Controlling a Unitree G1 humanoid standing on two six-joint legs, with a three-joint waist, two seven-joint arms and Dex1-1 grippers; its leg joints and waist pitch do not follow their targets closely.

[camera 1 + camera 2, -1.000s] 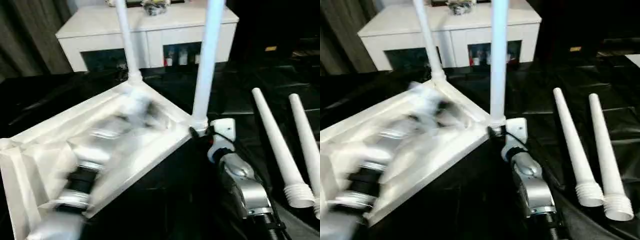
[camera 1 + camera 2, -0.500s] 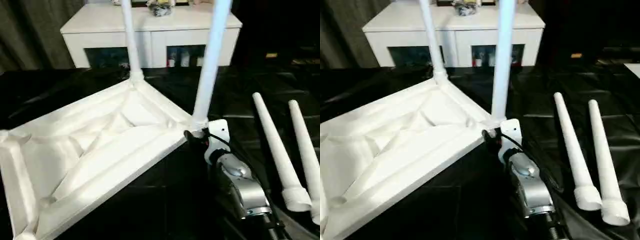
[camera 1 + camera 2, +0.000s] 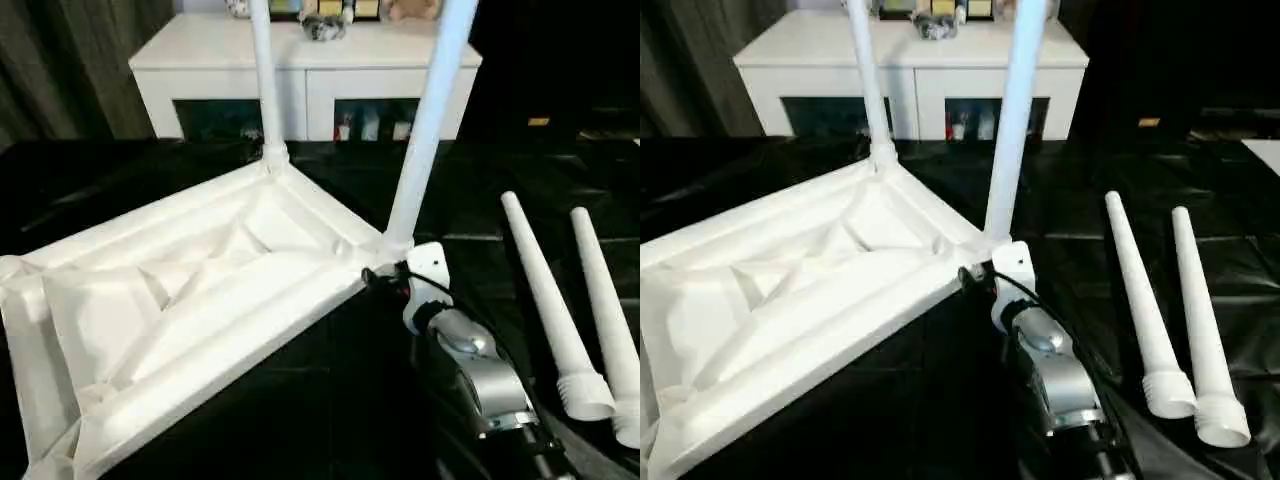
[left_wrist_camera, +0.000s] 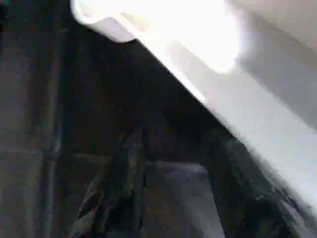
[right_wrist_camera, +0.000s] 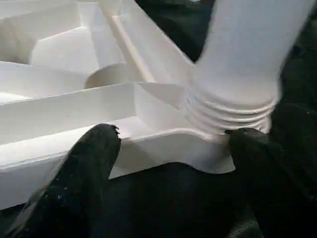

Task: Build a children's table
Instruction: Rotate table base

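**Halfway there: two legs on, two to go**

On the black-covered floor [image 3: 300, 420] the tabletop [image 3: 180, 320] lies upside down, ribbed underside showing, one side tilted up a bit. Two legs [image 3: 428, 120] already stand in the far corners, pointing straight up. The other two legs [image 3: 1140, 300] lie side by side off to the robot's right, well apart from the top, threaded ends toward the robot. So I'd call it roughly half done, with the two near corners left to fill.

The right gripper [image 5: 171, 148] sits at the corner with the nearer mounted leg, fingers [image 5: 84, 178] apart at the rim, the threaded joint behind the right one. Looks like one tip touches the rim, but it isn't clamped on anything. The left gripper [image 4: 171, 183] hangs just below the top's edge, fingers apart, nothing between them.

Behind it all is a white cabinet [image 3: 300, 70] with dark doors and some clutter on top. It's well back, nothing really blocking the loose legs.
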